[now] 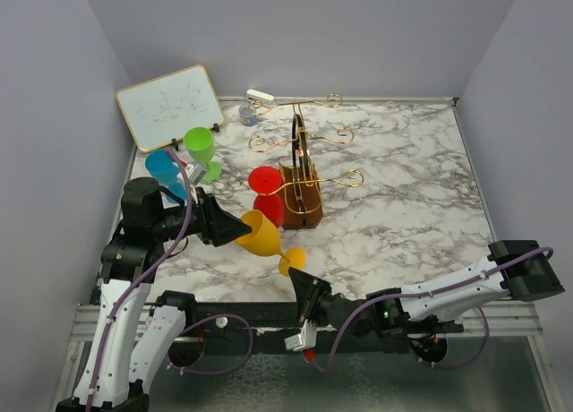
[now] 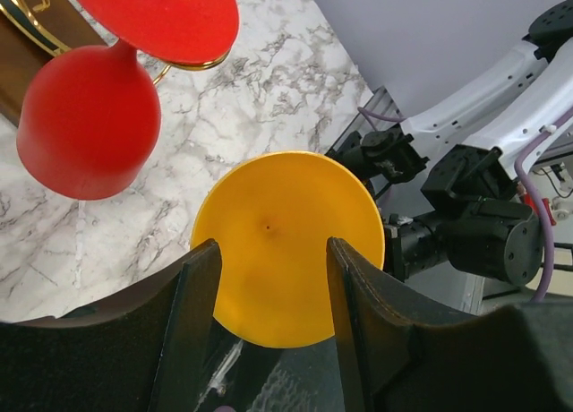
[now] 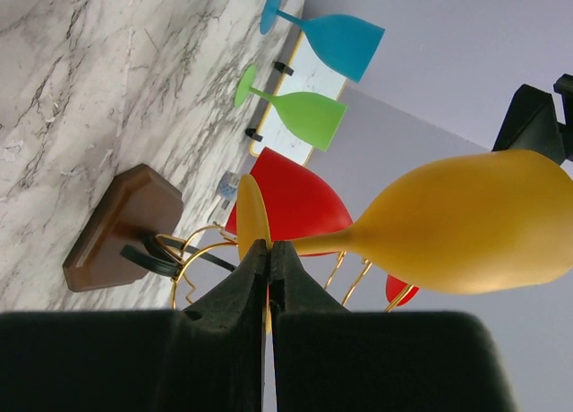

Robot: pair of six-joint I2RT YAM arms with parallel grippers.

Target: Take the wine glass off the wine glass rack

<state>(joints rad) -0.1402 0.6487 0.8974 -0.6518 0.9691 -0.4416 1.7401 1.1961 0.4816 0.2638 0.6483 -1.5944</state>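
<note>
Left jaws part open at yellow wine glass (image 1: 260,237); right jaws pressed together, foot contact unclear.

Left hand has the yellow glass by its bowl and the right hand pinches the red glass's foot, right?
No: the right hand pinches the foot of the yellow glass, not the red glass; the right wrist view shows it. The left hand doesn't have the bowl yet; its jaws are still open.

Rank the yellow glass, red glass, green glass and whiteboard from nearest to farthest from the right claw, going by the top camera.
1. yellow glass: its foot sits right at the right claw, near edge.
2. red glass: mid-table, beside the rack.
3. green glass: far left.
4. whiteboard: far-left corner.
</note>
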